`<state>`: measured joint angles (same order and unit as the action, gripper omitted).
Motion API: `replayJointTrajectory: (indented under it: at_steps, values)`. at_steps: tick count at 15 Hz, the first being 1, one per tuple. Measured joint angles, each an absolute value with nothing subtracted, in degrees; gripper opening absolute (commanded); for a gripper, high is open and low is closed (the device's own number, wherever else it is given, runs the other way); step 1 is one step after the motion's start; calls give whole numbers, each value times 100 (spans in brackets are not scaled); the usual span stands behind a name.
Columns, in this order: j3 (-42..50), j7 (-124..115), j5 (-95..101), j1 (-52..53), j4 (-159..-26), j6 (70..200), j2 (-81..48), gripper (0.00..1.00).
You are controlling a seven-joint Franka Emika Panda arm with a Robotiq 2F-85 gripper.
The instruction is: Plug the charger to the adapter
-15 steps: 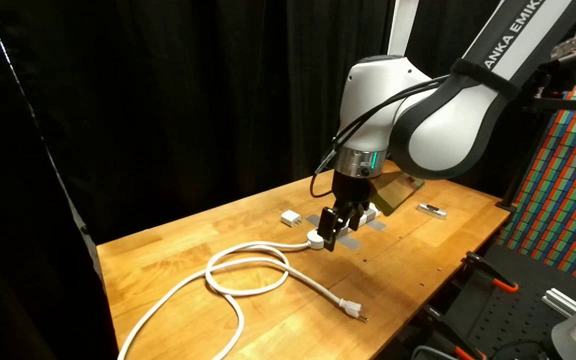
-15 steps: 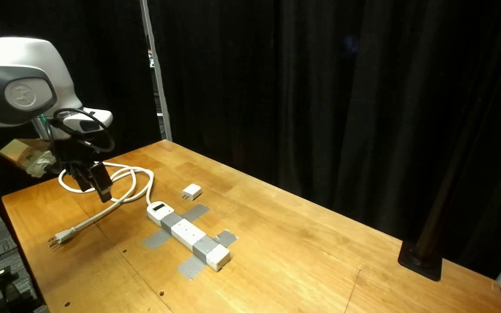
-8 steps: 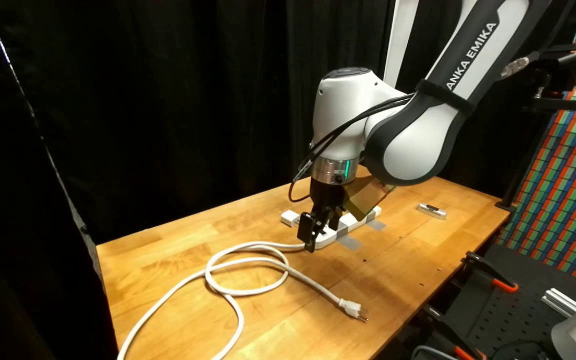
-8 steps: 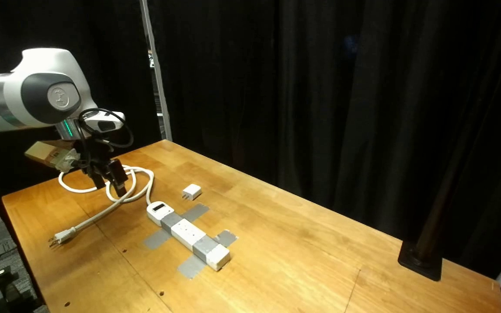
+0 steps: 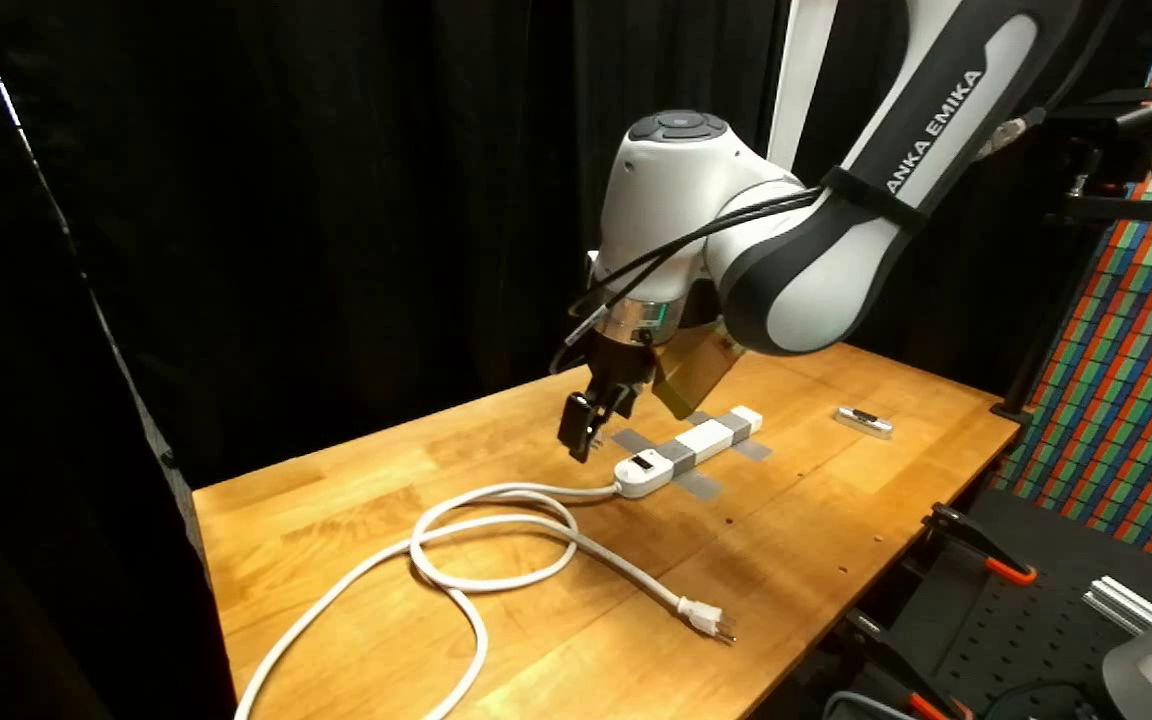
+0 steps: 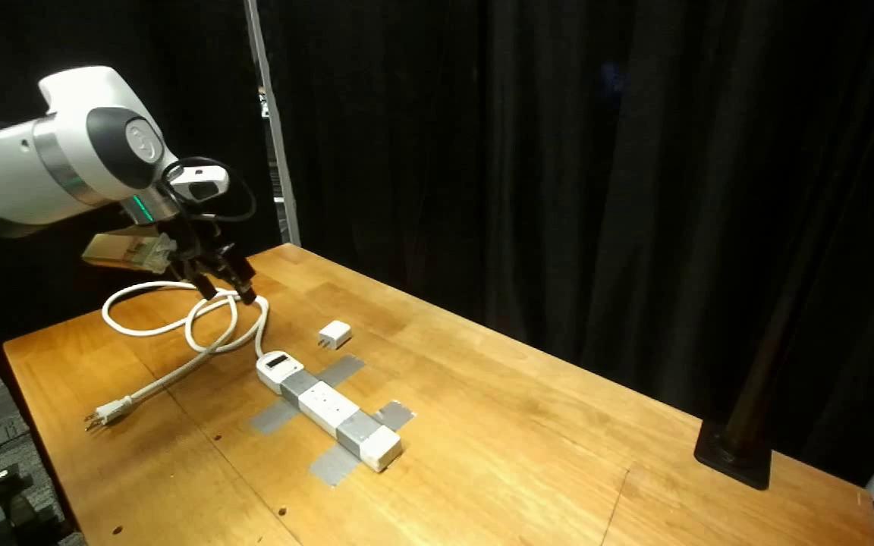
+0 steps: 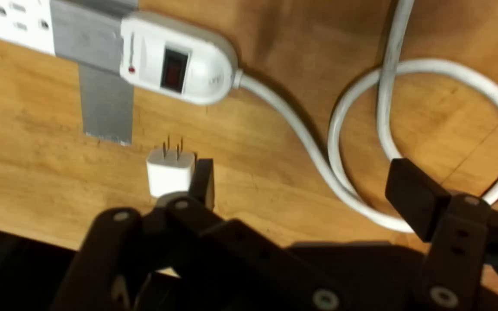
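Two jaws on the gripper (image 7: pixel 307 190): saw them wide apart, holding nothing, w/ just cord (image 7: pixel 439 67) and table (image 6: pixel 498 440) btwn them in the wrist view. Over the last sec. had swung closer to the charger (image 6: pixel 336 335) and tilted more; saw no shift in charger or adapter (image 6: pixel 328 408). Took that as the approach for the pick-up, w/ gripping and plugging in not yet begun. Found the charger on the table near the adapter's end w/ the rocker switch (image 7: pixel 174 71), w/ prongs (image 7: pixel 178 151) toward the adapter; in the wrist view just outside the jaws, partly hidden by one finger (image 7: pixel 201 177), but clearly apart from it in an exterior view. Judged a bit more sideways travel needed, then lowering; could prob. nudge the charger if lowered early. Counted: 1 charger, 2 prongs; 1 adapter, 1 switch, 2 bands of grey tape (image 6: pixel 359 432) across; couldn't total the sockets (image 7: pixel 20 26); 1 cord, 1 plug end (image 5: pixel 703 614); farther off, 1 silver item (image 5: pixel 863 421) of unclear use and 2 clamps (image 5: pixel 1011 571) at the table's edge.
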<state>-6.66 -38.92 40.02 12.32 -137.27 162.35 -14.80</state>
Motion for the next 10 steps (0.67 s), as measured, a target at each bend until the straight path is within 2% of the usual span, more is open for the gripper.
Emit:
replayJointTrajectory:
  at_steps: [7,8,10]
  values:
    - [-11,-4978,4833,1864,-11880,15801,-2983,100]
    - [18,-5042,4782,1891,-11708,15599,-3199,84]
    - [15,-5026,4378,1896,-11455,15220,-3563,66]
